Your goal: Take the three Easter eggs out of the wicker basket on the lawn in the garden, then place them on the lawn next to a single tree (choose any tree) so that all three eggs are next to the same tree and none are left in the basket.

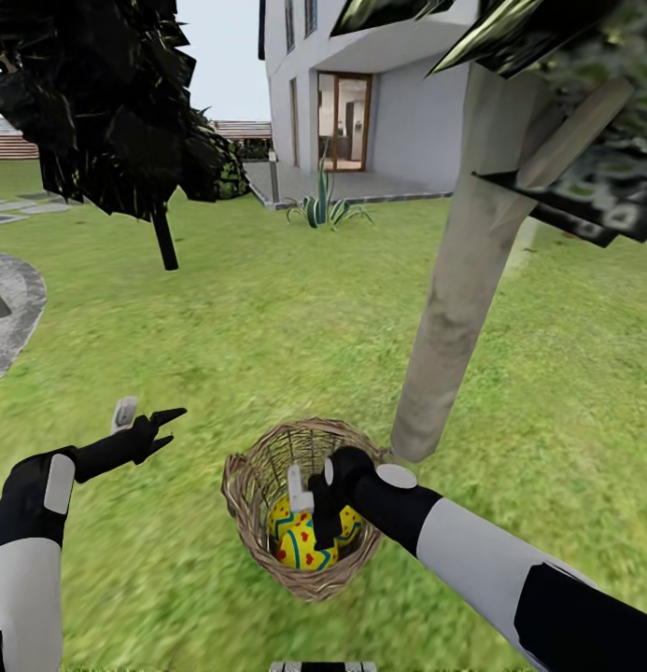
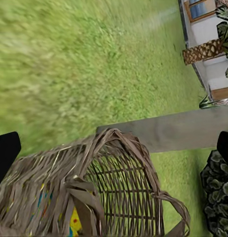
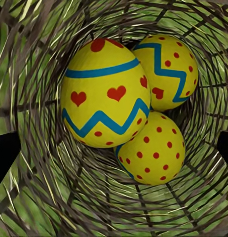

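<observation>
Mottled green lawn [image 1: 295, 308] all around, short-cropped and blurry underfoot, with a white house [image 1: 379, 84] beyond, a spiky green plant [image 1: 323, 207] by its patio, a thin black-trunked tree [image 1: 108, 103] to the left and a grey paved patch [image 1: 10, 308] at the left edge. Ahead to the right, a smooth pale grey-beige trunk of the tree [image 1: 458, 280], leaning slightly, rising to dark angular leaves. Just beside its foot, touching or nearly so, the wicker basket [image 1: 253, 485]: tan woven strands, bucket-shaped, open weave showing grass through the walls, seen close in the left wrist view too [image 2: 119, 187]. Inside, the three Easter eggs [image 3: 126, 106], bright yellow and glossy, packed against one another: one with blue zigzag, a blue band and red hearts, one with a blue zigzag and red dots, one mostly red-dotted. Right arm reaching in from the lower right, forearm sloping down, right gripper [image 1: 314, 509] dipped into the basket mouth just above the eggs, fingers spread wide at either side of the right wrist view, grasping nothing. Left arm bent, forearm raised over bare grass left of the basket, left gripper [image 1: 150, 425] parted and empty, pointing toward the basket.
</observation>
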{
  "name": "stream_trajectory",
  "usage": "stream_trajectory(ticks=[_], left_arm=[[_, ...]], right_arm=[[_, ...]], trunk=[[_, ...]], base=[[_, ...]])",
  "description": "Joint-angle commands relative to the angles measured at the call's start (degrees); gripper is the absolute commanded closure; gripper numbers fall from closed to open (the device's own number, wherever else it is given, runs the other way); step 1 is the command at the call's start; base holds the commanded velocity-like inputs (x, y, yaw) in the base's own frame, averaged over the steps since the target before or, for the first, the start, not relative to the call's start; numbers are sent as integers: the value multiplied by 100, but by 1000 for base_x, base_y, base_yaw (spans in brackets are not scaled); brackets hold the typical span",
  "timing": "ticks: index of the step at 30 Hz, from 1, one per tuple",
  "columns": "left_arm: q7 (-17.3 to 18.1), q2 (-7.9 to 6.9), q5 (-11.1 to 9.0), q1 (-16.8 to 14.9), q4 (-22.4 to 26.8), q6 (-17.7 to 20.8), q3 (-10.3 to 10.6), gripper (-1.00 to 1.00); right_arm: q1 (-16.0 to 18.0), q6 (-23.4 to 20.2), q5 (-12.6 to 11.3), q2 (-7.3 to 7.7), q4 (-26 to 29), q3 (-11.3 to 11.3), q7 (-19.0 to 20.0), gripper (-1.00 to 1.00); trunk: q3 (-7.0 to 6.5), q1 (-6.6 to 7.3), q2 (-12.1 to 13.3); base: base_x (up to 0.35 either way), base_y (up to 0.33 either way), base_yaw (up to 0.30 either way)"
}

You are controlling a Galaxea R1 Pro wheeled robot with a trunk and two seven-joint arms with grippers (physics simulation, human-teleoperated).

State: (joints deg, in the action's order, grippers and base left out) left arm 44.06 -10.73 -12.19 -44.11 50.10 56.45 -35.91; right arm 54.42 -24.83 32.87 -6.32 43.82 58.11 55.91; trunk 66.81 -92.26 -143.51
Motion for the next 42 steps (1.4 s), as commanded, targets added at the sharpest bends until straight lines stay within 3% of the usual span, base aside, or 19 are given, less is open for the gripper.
stream_trajectory(ticks=[1,24,32,42], left_arm=[[34,1,18,-5,-1,22,-13,-100],[32,1,15,-5,-2,24,-14,-100],[33,1,15,-6,-1,22,-13,-100],[32,1,16,-6,-5,23,-13,-100]], right_arm=[[10,-31,26,0,10,7,25,-100],[176,-39,9,-10,18,-2,25,-100],[183,-40,-8,-161,29,-2,25,-100],[227,-40,9,-142,6,-2,25,-100]], trunk=[[28,-1,-4],[537,-60,-35],[715,-81,-45],[936,-107,-59]], base=[[0,0,0],[0,0,0],[0,0,0],[0,0,0]])
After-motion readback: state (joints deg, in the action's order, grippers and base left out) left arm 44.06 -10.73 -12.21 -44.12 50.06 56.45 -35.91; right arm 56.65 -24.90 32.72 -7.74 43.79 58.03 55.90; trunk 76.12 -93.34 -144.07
